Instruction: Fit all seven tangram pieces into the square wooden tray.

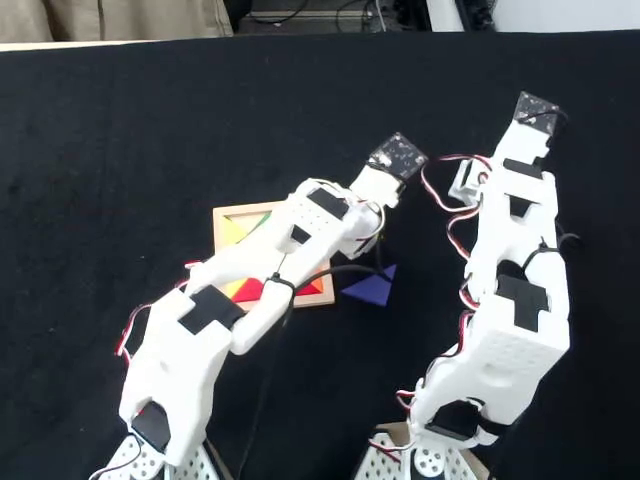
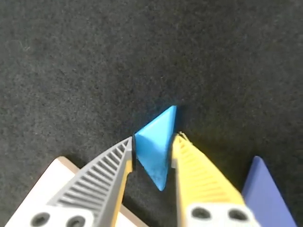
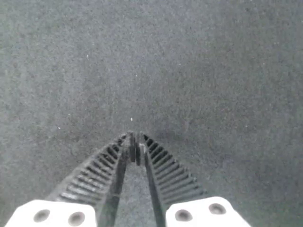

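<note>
The black-clothed bench [image 1: 100, 150] runs back to a straight far edge, and a broad stretch of cloth lies between that edge and the work, with more to the tray's left. The left arm [image 1: 250, 300] rises from the near left corner and slants across the tray towards the middle. The right arm [image 1: 515, 290] stands well to its right, with a strip of dark cloth between the two.

The square wooden tray [image 1: 226, 212] lies flat under the left arm, its far left corner and part of its near edge showing. Inside it sit a yellow piece [image 1: 236, 232] and a green piece [image 1: 262, 215] near the far side, and a red piece [image 1: 248, 290] and an orange piece [image 1: 312, 288] along the near side. A dark blue piece [image 1: 370, 287] lies on the cloth just beside the tray's near right corner.

The left pincer [image 2: 155, 138] is closing on a light blue triangle [image 2: 156, 146], one finger on each side, outside the tray and close by its corner; whether the triangle touches the cloth I cannot tell. The right pincer [image 3: 136, 142] is closed with nothing in it, tips together over plain cloth
</note>
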